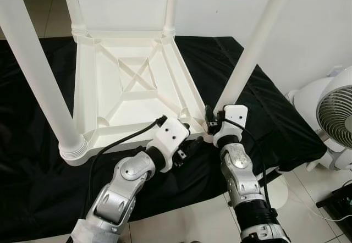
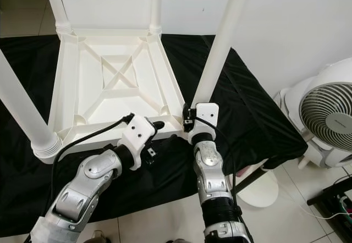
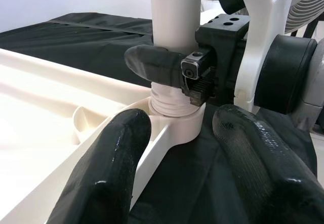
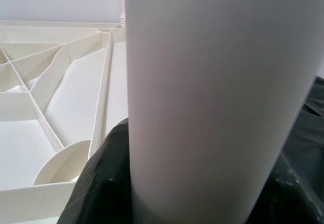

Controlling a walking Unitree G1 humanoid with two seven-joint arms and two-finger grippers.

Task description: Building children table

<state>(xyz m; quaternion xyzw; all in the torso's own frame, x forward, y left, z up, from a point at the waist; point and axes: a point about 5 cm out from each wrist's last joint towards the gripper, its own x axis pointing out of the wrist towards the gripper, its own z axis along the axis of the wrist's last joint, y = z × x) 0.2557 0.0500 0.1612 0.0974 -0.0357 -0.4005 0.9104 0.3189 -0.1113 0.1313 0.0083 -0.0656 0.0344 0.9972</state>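
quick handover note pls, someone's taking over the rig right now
Right tool: shut on the near right leg, low by its socket.
Left tool: open, straddling the tabletop's corner rim beside that socket.
Tabletop lies upside down on the black cloth; all four legs stand in their corner sockets.
Left: thread still shows at the near right leg's base, so seat it fully, release, then flip the table.

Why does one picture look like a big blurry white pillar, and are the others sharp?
Right wrist view: the leg sits so close to the lens that it is soft and featureless, with the fingers dark beside it. Left wrist view: its near fingers are blurred and glossy, while the right gripper on the leg is sharp. Eye views: evenly lit and crisp, though the tabletop looks nearly washed out.
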